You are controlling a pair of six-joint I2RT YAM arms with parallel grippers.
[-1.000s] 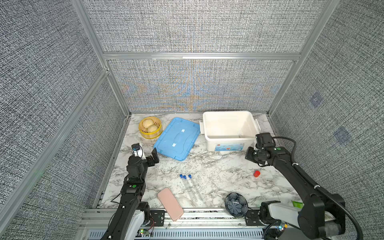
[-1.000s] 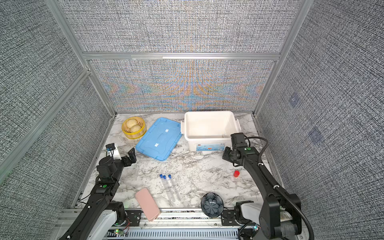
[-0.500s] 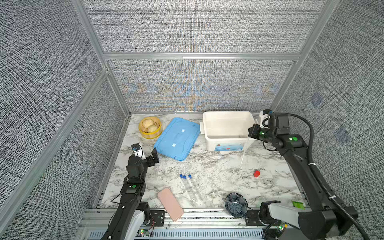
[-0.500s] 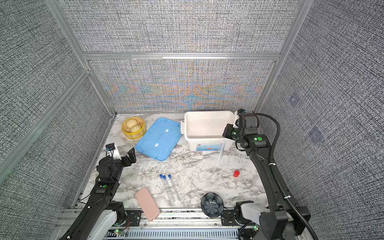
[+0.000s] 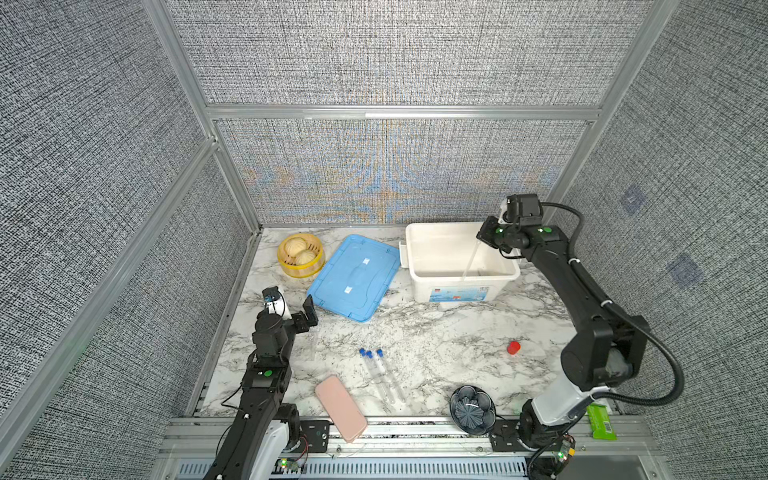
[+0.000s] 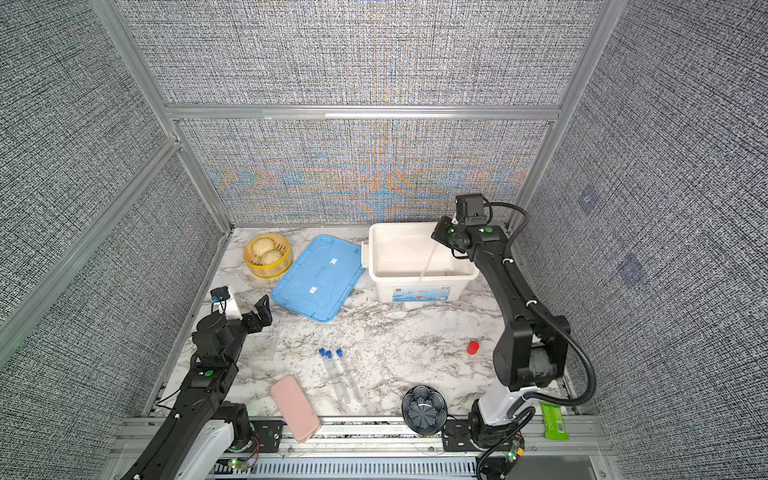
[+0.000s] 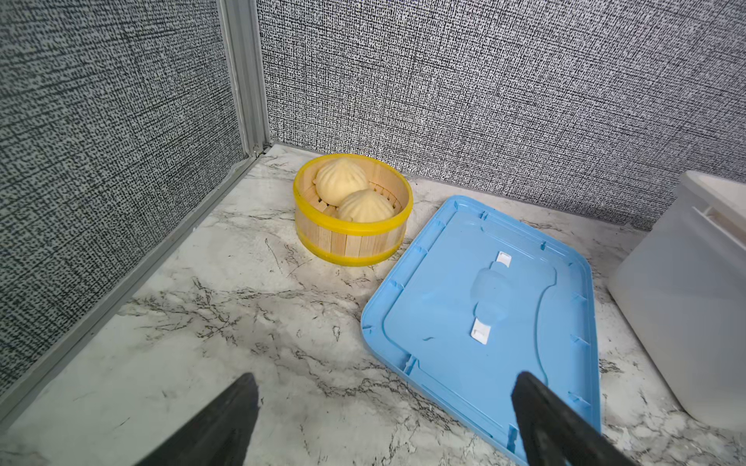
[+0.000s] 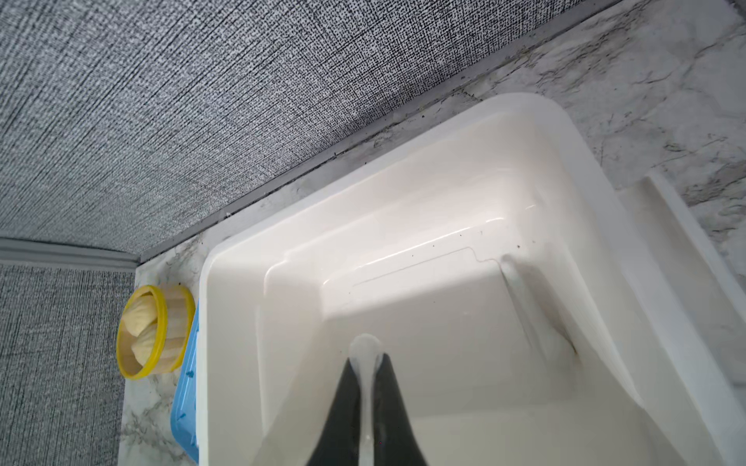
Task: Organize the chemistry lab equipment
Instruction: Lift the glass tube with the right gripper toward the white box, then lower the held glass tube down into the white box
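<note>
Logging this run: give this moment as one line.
left gripper: open | right gripper: shut on clear rod over white bin | blue-capped tubes: on table

My left arm sits low and folded at the near left, its left gripper pointing far with jaws spread wide and empty. My right arm stretches to the far right, its right gripper tilted downward and pinched on a thin pale rod.

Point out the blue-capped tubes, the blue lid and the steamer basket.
blue-capped tubes (image 5: 380,376): in a top view, clear bodies at mid-length.
blue lid (image 7: 436,306): left wrist view, flat panel beside the handle moulding.
steamer basket (image 7: 351,242): left wrist view, wooden side wall between the yellow bands.
</note>
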